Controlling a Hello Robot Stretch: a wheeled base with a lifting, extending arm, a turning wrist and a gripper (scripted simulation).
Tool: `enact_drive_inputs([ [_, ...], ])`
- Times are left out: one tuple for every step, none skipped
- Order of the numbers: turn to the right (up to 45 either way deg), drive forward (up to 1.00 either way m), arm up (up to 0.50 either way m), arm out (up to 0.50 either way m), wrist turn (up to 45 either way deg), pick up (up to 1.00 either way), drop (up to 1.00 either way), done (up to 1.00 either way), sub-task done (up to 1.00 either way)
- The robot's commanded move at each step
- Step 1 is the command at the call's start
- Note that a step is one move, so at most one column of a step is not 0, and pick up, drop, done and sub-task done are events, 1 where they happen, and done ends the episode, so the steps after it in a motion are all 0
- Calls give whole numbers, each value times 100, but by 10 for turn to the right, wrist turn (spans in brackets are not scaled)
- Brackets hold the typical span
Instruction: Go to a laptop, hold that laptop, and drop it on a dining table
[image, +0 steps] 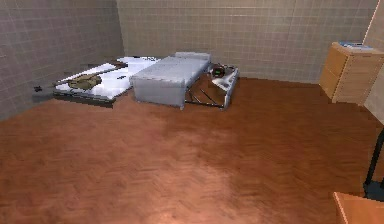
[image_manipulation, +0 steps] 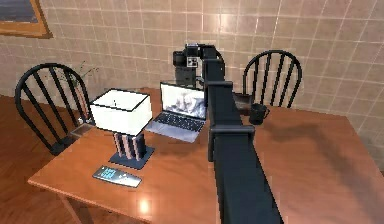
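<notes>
An open laptop (image_manipulation: 180, 108) with a lit screen and silver base stands on the wooden dining table (image_manipulation: 310, 150), toward its far side. The dark arm (image_manipulation: 235, 150) reaches up over the tabletop from the bottom edge. At its far end the gripper (image_manipulation: 186, 66) shows just above the laptop's screen, against the tiled wall. The laptop stands on the table right below and behind the gripper, so I cannot tell whether it holds anything.
A white-shaded lamp (image_manipulation: 122, 120) and a flat remote-like thing (image_manipulation: 118, 177) sit left of the laptop; a dark mug (image_manipulation: 258, 113) sits right of the arm. Black chairs (image_manipulation: 52, 100) (image_manipulation: 272, 78) flank the table. Ahead lie open wood floor, a bed (image: 100, 82), a grey couch (image: 172, 80) and a dresser (image: 350, 72).
</notes>
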Motion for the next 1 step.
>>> enact_drive_inputs([
  [0,0,2,0,0,0,0,0,0],
])
